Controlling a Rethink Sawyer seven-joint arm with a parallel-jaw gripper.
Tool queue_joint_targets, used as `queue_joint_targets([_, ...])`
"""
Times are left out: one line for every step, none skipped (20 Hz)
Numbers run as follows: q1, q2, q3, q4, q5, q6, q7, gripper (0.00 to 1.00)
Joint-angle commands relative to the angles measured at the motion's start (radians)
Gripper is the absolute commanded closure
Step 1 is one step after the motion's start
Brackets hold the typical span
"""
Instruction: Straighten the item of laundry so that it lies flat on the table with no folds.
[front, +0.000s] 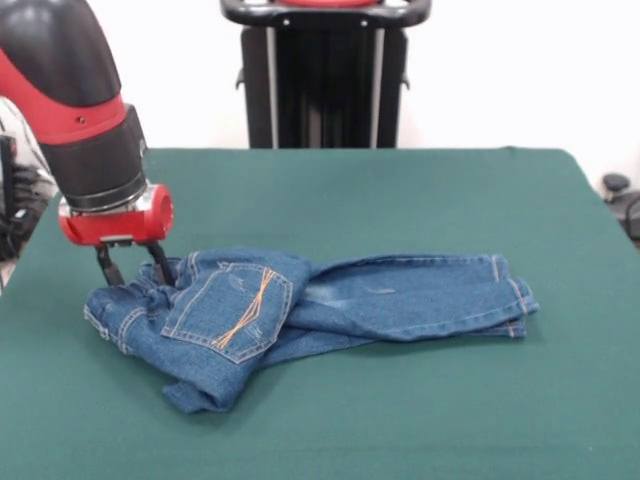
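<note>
— Gripper (135, 266) first: where is it, and what are the fingers doing?

— It sits at the waistband end of the jeans (300, 310), on the picture's left. Two dark fingers point down with a visible gap between them, their tips right at the bunched elastic. They look spread apart. Whether any cloth is caught between the tips I cannot tell.

— And where do the jeans lie?

— On the green table (420, 200), a little left of its middle. The waist is at the left, the legs run out to the right, with the hems near the right side.

— How far along is the straightening?

— Not far, I would judge. The seat is heaped up and twisted, so that a back pocket (232, 310) with orange stitching lies tilted on top. A flap of denim is folded under at the near edge. One leg lies over the other instead of beside it. The waistband is crumpled. All of that is left to be pulled flat.

— The arm's pose?

— It comes down from the upper left, its thick black and red wrist nearly vertical over the waistband, set low, close above the cloth.
</note>
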Motion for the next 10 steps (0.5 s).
queue_joint_targets([0.051,0.089,0.105,-0.028,-0.042,-0.054,-0.151,0.0])
queue_joint_targets([0.05,0.084,0.106,-0.024,-0.041,-0.05,-0.15,0.0])
queue_joint_targets([0.048,0.078,0.107,-0.018,-0.04,-0.046,-0.148,0.0])
queue_joint_targets([0.046,0.072,0.106,-0.012,-0.039,-0.044,-0.145,0.0])
queue_joint_targets([0.044,0.067,0.106,-0.005,-0.04,-0.045,-0.142,0.0])
queue_joint_targets([0.041,0.066,0.107,-0.002,-0.041,-0.048,-0.14,0.0])
queue_joint_targets([0.039,0.067,0.108,0.001,-0.044,-0.056,-0.136,0.0])
queue_joint_targets([0.037,0.068,0.11,0.002,-0.047,-0.061,-0.137,0.0])
queue_joint_targets([0.029,0.068,0.122,0.006,-0.071,-0.087,-0.164,0.0])
queue_joint_targets([0.03,0.066,0.119,0.008,-0.069,-0.088,-0.152,0.0])
